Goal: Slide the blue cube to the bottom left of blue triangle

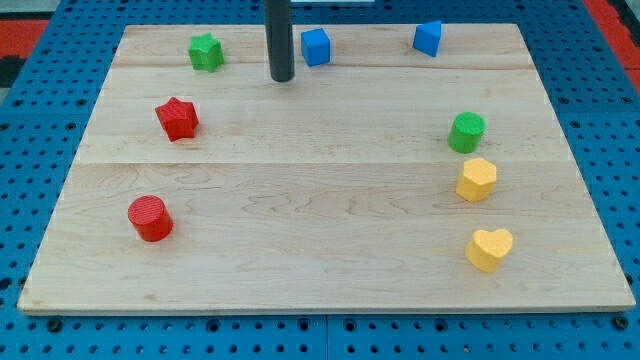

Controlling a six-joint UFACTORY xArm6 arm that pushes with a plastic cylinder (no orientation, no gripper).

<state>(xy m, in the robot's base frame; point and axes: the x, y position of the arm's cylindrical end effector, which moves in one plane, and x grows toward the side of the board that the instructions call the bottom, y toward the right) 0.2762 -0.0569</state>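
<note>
- The surface (320, 230) is a pale wooden board of glued planks with visible grain, lying on a blue pegboard (40, 150) dotted with holes.
- My tip (281, 78) is the blunt end of a smooth dark cylindrical rod, touching the board near the view's top; there are no jaws on this arm, so no opening can be told.
- The blue cube (316, 47) sits just beside the tip, at about 1 o'clock from it, apart from it by a narrow gap. It looks like matte printed plastic, squarish with no clear long axis, its faces turned slightly off the board's edges.
- The blue triangle (428, 38) lies at 3 o'clock from the cube, well apart, near the board's top edge; which way it points cannot be told.
- A green star (206, 52) is at 9 o'clock from the tip, near the top left.
- A red star (177, 118) and a red cylinder (150, 218), its top ribbed, stand at the view's left.
- At the view's right, a green cylinder (466, 132) stands just above a yellow hexagon (477, 180); a yellow heart (489, 249) lies at 6 o'clock from it.
</note>
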